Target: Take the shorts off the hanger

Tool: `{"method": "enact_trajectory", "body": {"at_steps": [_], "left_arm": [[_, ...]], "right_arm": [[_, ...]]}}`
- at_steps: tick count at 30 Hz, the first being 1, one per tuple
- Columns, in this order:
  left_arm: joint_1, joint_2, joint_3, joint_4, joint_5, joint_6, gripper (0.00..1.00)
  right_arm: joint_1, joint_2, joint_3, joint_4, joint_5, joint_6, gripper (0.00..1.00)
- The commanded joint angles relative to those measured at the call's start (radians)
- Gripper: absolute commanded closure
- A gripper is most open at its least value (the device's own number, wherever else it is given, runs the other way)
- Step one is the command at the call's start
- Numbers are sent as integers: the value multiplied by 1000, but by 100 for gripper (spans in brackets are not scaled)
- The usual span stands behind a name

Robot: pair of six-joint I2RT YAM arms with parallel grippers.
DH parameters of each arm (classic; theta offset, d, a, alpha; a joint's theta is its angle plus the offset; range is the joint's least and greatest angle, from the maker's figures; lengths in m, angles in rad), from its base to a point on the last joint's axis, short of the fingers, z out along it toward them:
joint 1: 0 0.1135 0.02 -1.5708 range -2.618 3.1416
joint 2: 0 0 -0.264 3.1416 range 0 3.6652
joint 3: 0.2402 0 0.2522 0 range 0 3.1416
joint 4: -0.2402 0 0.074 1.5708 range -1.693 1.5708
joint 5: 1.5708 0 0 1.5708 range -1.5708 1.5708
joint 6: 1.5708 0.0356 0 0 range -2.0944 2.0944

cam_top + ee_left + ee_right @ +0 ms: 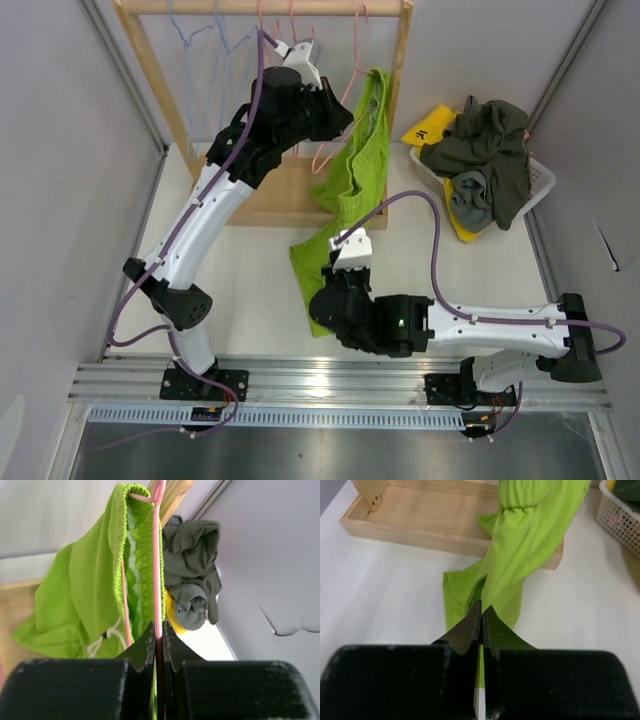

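The lime green shorts (362, 150) hang by their waistband from a pink hanger (330, 158) at the wooden rack, and their lower end trails onto the table (312, 268). My left gripper (340, 122) is shut on the hanger's wire (158, 580), just left of the gathered green waistband (142, 555). My right gripper (332, 292) is well above the table, shut on the trailing green fabric (520, 555); in the right wrist view (482, 611) a strip of green shows between the closed jaws. Dark grey shorts (490, 150) and yellow shorts (428, 125) lie in a white basket (540, 180).
The wooden rack has a top rod (260, 6), a right post (402, 60) and a flat tray base (435, 515). Empty blue and pink hangers (215, 35) hang on the rod. The basket's corner (620, 510) lies right of the tray. Grey walls close both sides.
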Motion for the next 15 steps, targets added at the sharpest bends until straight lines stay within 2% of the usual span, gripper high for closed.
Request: {"method": "enact_trajectory", "body": {"at_steps": [1, 2, 5, 7, 10, 13, 15], "left_arm": [[15, -147, -76, 72, 9, -14, 100], [14, -173, -135, 63, 21, -14, 100], [3, -291, -280, 51, 55, -14, 100], [0, -348, -361, 51, 52, -13, 100], [0, -415, -374, 37, 37, -7, 100], [0, -425, -333, 22, 21, 13, 100], [0, -400, -262, 9, -13, 27, 100]], "right_arm": [[-145, -66, -16, 276, -75, -219, 100], [-194, -88, -18, 358, -109, -309, 100], [-396, -89, 23, 431, -249, -402, 100], [-534, -56, 91, 430, -331, -442, 100], [-652, 1, 146, 375, -410, -431, 100], [-668, -11, 131, 327, -415, -364, 100], [-653, -48, 27, 324, -418, -322, 100]]}}
